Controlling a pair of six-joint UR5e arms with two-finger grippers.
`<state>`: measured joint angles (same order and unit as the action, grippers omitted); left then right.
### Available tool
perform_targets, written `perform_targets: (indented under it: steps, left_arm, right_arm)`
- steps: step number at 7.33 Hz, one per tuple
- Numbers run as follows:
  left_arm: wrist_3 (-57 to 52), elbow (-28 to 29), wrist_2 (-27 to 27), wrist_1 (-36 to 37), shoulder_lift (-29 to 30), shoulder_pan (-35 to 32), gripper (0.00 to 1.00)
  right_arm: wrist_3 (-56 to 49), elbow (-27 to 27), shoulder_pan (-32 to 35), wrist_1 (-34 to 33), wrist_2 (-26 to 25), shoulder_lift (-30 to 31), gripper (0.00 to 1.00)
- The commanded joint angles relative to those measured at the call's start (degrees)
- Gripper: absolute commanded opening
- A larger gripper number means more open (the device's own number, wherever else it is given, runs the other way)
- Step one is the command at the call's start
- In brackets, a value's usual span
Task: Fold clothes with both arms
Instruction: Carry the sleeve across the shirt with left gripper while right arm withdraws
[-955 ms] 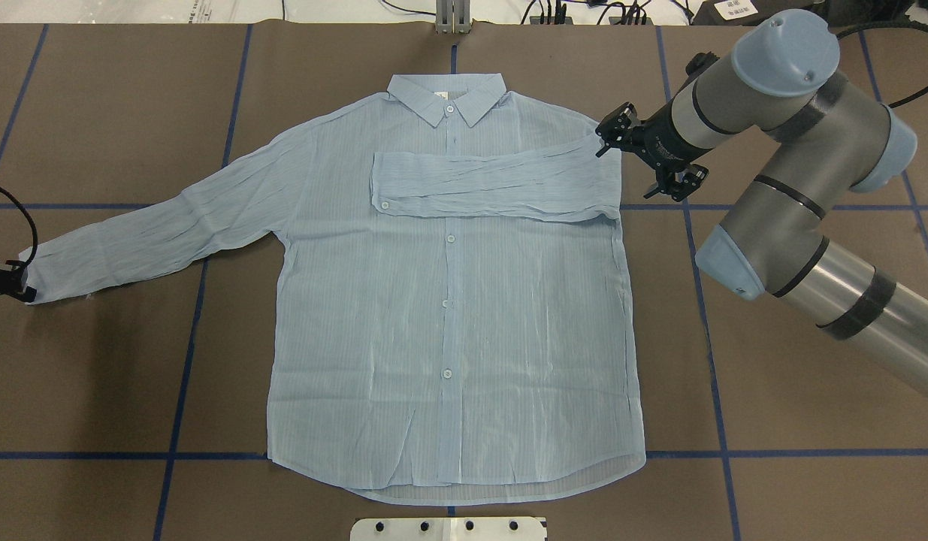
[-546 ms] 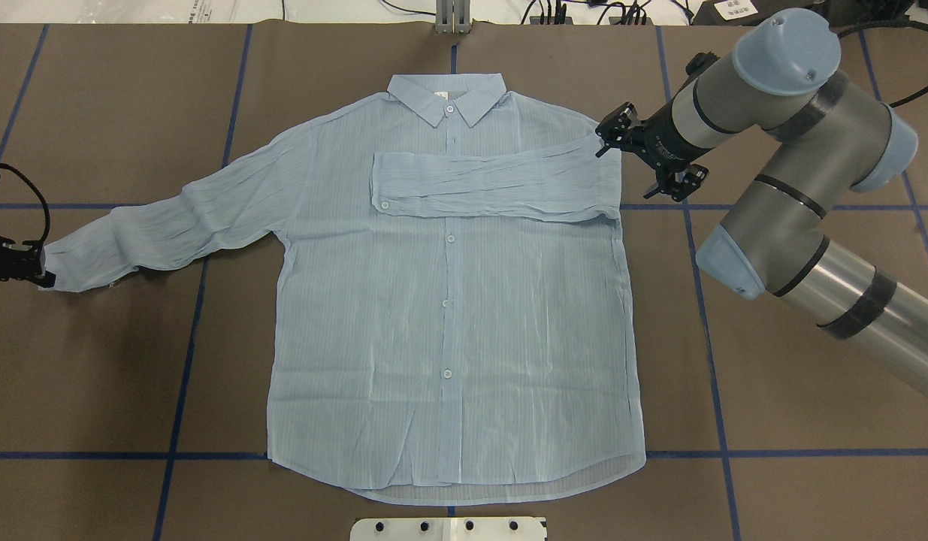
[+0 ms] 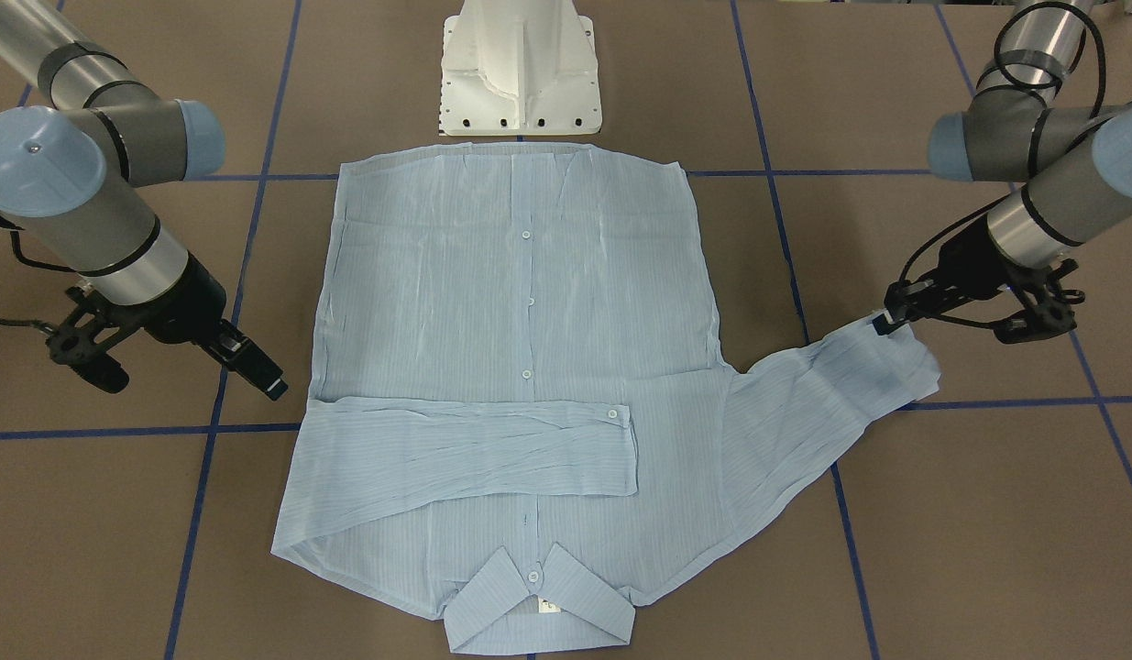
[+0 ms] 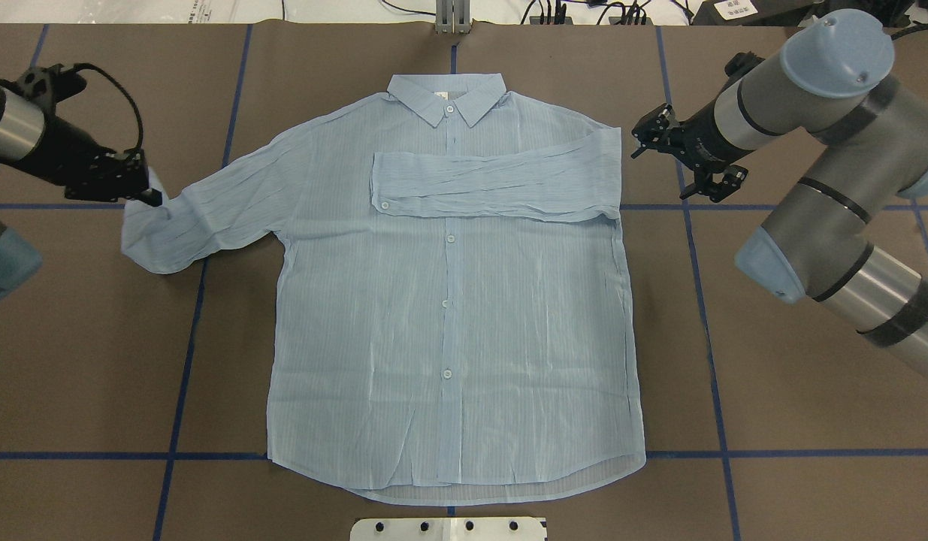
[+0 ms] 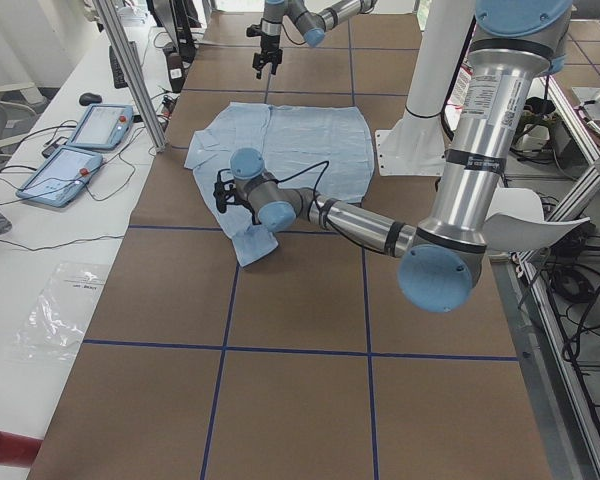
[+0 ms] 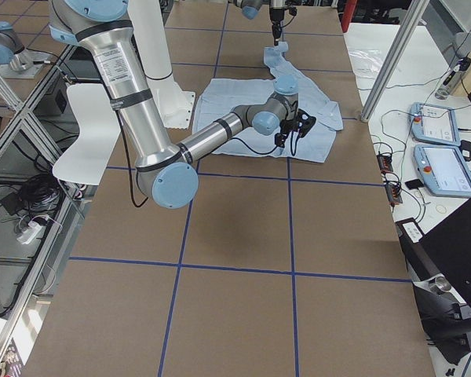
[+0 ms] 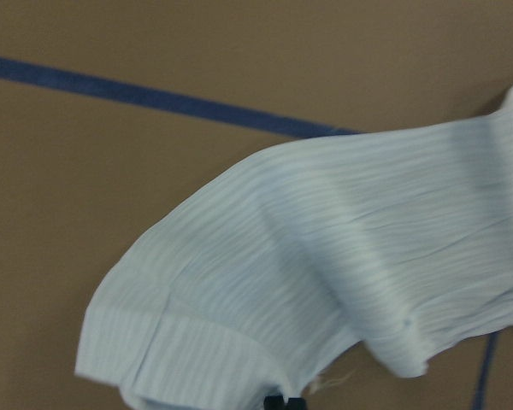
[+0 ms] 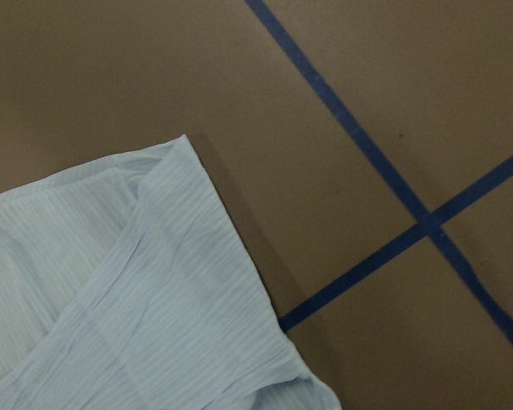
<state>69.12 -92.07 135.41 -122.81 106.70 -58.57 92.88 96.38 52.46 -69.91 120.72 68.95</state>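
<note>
Pinching sleeve [image 4: 208,214], left arm [image 4: 28,143] outstretched

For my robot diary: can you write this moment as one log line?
left gripper: shut on shirt cuff | right gripper: clear of shirt | one sleeve: folded across chest

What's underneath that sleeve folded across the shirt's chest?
The folded sleeve lies flat on the front of the shirt. It covers a stretch of the button strip below the collar, so any button there is hidden.
</note>
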Motion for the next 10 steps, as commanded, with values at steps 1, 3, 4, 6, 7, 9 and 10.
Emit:
perform_targets:
  steps: [1, 3, 4, 6, 7, 9, 10]
  left_arm:
    - [10.1, 0.8, -6.6, 4.1, 12.3, 5.9, 0.00]
    - [24.1, 4.0, -9.6, 3.5, 22.1, 12.6, 0.00]
    - [29.1, 5.6, -13.6, 3.5, 26.1, 16.9, 0.00]
    - [34.9, 11.2, -21.2, 1.3, 34.6, 23.6, 0.00]
    - [37.8, 18.1, -21.8, -2.0, 39.6, 24.5, 0.00]
    - [37.8, 19.8, -21.9, -4.1, 39.7, 24.9, 0.00]
    - [37.3, 19.8, -23.7, -4.1, 39.8, 25.3, 0.82]
  right_arm:
    - [-8.0, 2.8, 3.1, 0.1, 0.9, 6.9, 1.00]
    - [-13.4, 2.9, 6.2, 0.2, 3.0, 9.8, 1.00]
    - [-14.6, 2.8, 6.7, 0.2, 3.2, 10.7, 1.00]
    - [-15.2, 3.3, 7.6, 0.2, 3.2, 11.4, 1.00]
    - [-15.3, 3.3, 7.7, 0.2, 3.2, 11.4, 1.00]
    - [-15.3, 3.2, 7.6, 0.2, 3.2, 11.6, 1.00]
    - [-15.3, 3.2, 7.6, 0.2, 3.2, 11.6, 1.00]
